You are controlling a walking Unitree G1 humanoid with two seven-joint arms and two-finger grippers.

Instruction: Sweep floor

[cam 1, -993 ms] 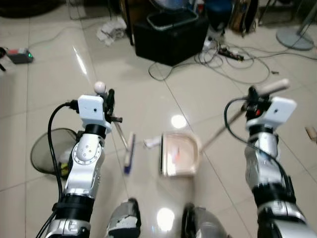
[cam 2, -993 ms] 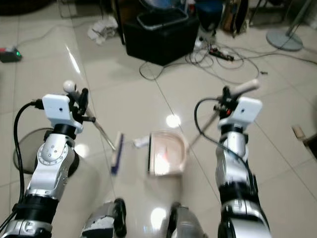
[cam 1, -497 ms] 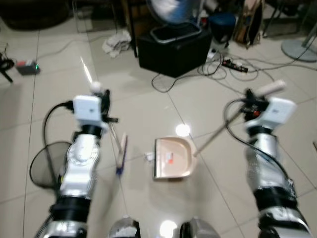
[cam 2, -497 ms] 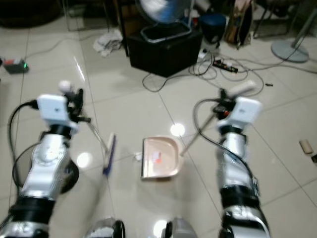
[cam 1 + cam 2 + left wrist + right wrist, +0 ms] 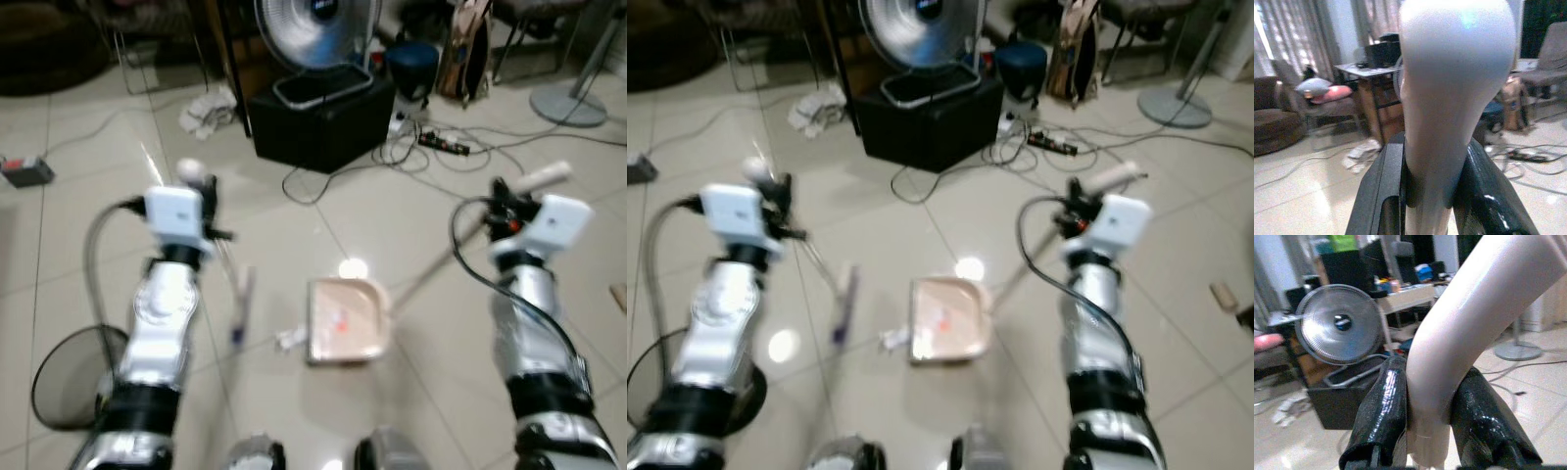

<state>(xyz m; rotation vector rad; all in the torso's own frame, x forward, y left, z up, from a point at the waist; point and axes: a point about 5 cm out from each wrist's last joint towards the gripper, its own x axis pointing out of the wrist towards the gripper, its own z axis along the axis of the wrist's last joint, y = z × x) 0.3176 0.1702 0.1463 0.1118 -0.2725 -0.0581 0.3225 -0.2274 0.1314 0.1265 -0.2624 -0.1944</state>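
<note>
Tiled floor (image 5: 411, 245) | left claw (image 5: 1427, 196) clamps broom (image 5: 238, 299) | right claw (image 5: 1422, 431) clamps dustpan (image 5: 348, 321) handle

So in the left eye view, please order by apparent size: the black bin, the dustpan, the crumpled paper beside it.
1. Black bin, largest, though it stands farthest from the camera.
2. Dustpan, clearly smaller in the picture.
3. Crumpled paper, smallest, a little white scrap at the dustpan's edge; blur hides its exact outline.

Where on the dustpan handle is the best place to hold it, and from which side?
Hold the dustpan near the rounded top end of its long handle, probably from the right: the handle slants up that way, where the right gripper already clamps it.
</note>
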